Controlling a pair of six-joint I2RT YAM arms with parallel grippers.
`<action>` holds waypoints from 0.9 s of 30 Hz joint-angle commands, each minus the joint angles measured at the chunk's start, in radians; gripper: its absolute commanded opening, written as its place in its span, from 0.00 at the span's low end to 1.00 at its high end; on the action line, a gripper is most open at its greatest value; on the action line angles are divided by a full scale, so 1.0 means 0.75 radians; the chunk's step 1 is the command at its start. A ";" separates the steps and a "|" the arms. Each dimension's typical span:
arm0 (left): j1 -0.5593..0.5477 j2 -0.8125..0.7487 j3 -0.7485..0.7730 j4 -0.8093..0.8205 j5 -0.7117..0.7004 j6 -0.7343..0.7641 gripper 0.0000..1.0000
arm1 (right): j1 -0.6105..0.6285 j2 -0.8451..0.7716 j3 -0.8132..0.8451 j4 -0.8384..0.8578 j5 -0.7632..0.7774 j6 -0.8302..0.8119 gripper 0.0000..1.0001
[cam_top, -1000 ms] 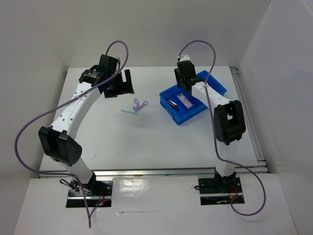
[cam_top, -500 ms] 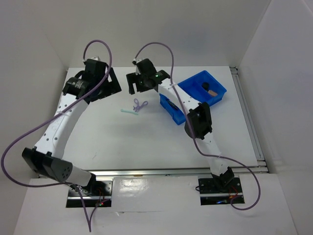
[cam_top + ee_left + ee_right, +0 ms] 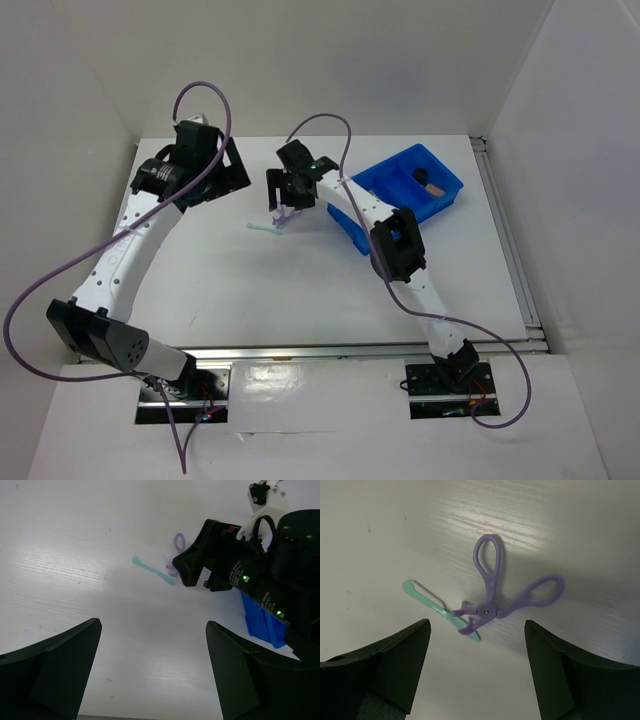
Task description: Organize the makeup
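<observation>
Right tool [image 3: 476, 626], spread apart, hangs over the purple looped piece [image 3: 490, 592] (its tip touching the mint-green stick [image 3: 439, 610]) on the bench [image 3: 380, 540]; left tool [image 3: 154, 630] likewise apart, empty.

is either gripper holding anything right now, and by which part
Nothing is held. The right gripper hangs open above the purple looped piece and mint-green stick; the left gripper is open too.

I can read no writing, label, brand or number in any of my views. The purple looped piece [image 3: 487, 611] and the mint-green stick [image 3: 430, 603] show plain, unmarked surfaces.
</observation>
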 commanded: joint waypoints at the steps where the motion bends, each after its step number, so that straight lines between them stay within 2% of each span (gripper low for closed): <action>1: 0.005 -0.008 -0.005 0.025 0.027 0.029 1.00 | 0.071 0.038 0.043 0.117 0.113 -0.006 0.83; 8: 0.005 -0.008 -0.005 0.025 0.039 0.041 1.00 | 0.071 0.128 0.090 0.262 0.199 -0.062 0.74; 14: 0.005 -0.008 -0.017 0.012 0.025 0.054 1.00 | 0.084 0.207 0.121 0.275 0.287 -0.162 0.68; 21: 0.005 -0.008 -0.017 0.000 0.013 0.054 1.00 | 0.125 0.208 0.054 0.289 0.491 -0.258 0.42; 27: 0.005 0.004 -0.017 0.000 0.013 0.054 1.00 | 0.139 0.138 0.041 0.289 0.530 -0.299 0.21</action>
